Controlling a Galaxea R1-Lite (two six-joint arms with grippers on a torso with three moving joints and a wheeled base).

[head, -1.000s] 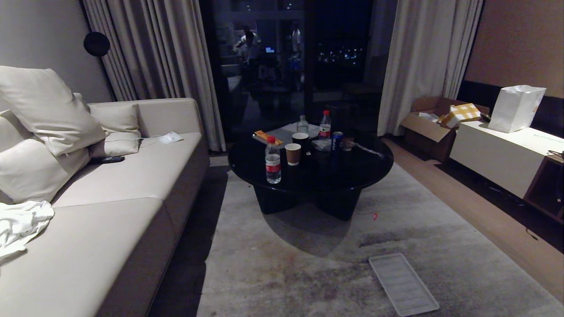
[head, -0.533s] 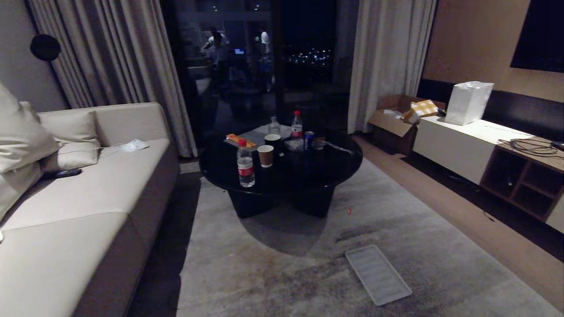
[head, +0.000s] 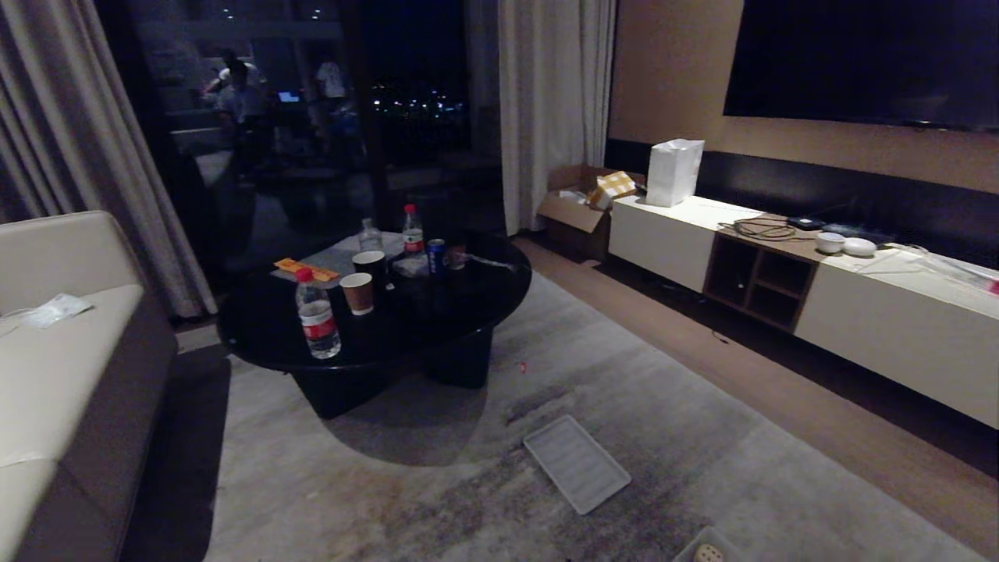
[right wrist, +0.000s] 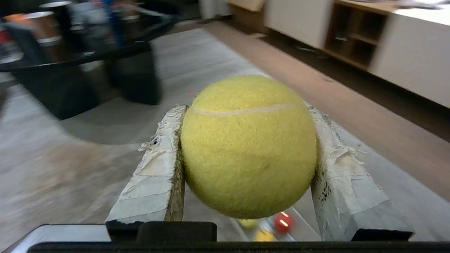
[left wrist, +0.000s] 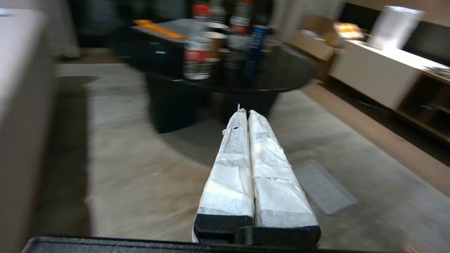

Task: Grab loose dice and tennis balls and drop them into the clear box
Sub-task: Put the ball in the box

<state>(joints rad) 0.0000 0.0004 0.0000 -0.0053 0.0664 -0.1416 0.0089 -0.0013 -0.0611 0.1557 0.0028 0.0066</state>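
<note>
Between the right pincer's [right wrist: 246,116] pads sits a tennis ball [right wrist: 248,146]; left pincer [left wrist: 245,114] closed, empty.

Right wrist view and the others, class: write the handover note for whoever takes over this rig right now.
Right claw: shut on a fuzzy yellow-green tennis ball.
Left claw: shut, empty.
Translucent whitish plastic clear box: on the grey rug at the head view's bottom edge, a beige dotted die inside; its flat ribbed lid panel lies apart, nearer the round black table.
Done: ball picked up.
Left: drop it in the box; other loose pieces not seen.
</note>
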